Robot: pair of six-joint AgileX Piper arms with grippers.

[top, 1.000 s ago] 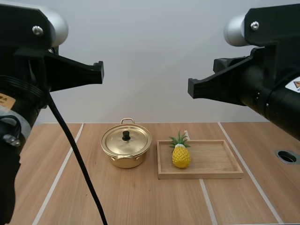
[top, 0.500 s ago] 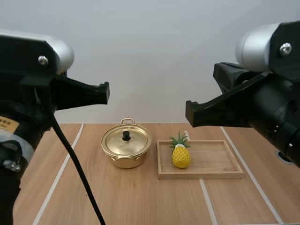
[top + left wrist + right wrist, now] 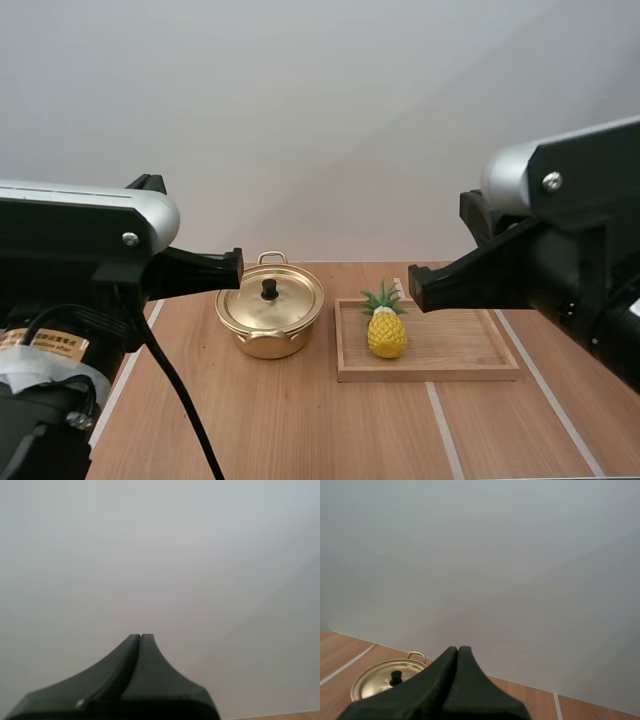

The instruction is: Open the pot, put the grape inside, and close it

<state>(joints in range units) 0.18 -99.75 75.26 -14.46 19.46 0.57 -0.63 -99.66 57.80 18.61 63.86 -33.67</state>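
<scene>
A gold pot (image 3: 270,318) with its lid (image 3: 270,299) on, topped by a black knob, stands mid-table. Right of it a small yellow pineapple (image 3: 386,328) with green leaves sits at the left end of a wooden tray (image 3: 460,345). No grapes are in sight. My left gripper (image 3: 238,268) hovers high, its tip just left of the pot; in its wrist view the fingers (image 3: 140,639) lie together as one wedge, shut on nothing. My right gripper (image 3: 414,290) hangs high on the right, also shut (image 3: 458,651), with the pot (image 3: 387,677) beyond it.
The wooden table (image 3: 300,420) carries pale stripes running front to back. A plain grey wall stands behind it. Bare tabletop lies in front of the pot and tray.
Both arms have come down over the last second: both grippers have dropped a little but still hang high above the table. Pot, pineapple and tray have not moved.
</scene>
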